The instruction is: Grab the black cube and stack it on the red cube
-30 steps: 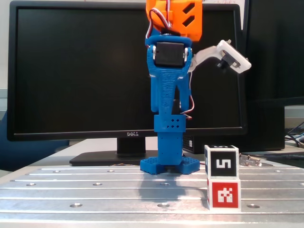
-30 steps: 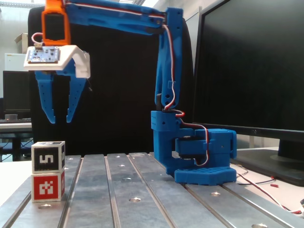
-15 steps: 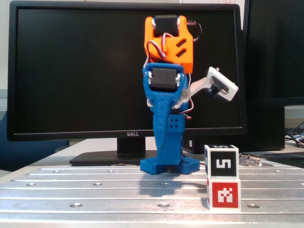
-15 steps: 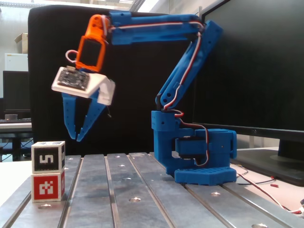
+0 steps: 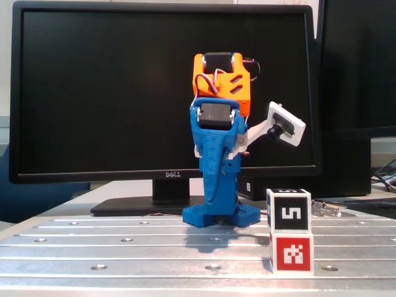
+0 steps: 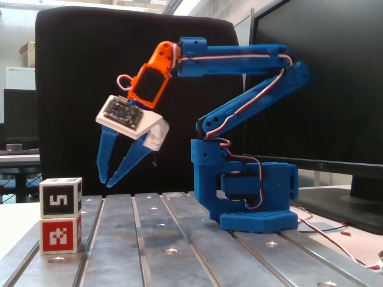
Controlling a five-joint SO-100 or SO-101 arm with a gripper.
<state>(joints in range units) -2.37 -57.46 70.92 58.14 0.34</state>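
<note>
The black cube is placed squarely on top of the red cube, near the edge of the metal table. The gripper is seen empty, fully closed, raised beside the stack.

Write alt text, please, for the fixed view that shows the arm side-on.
The black cube sits stacked on the red cube at the left edge of a slotted metal table. The blue arm's gripper hangs empty beside the stack, jaws closed and pointing down.
</note>
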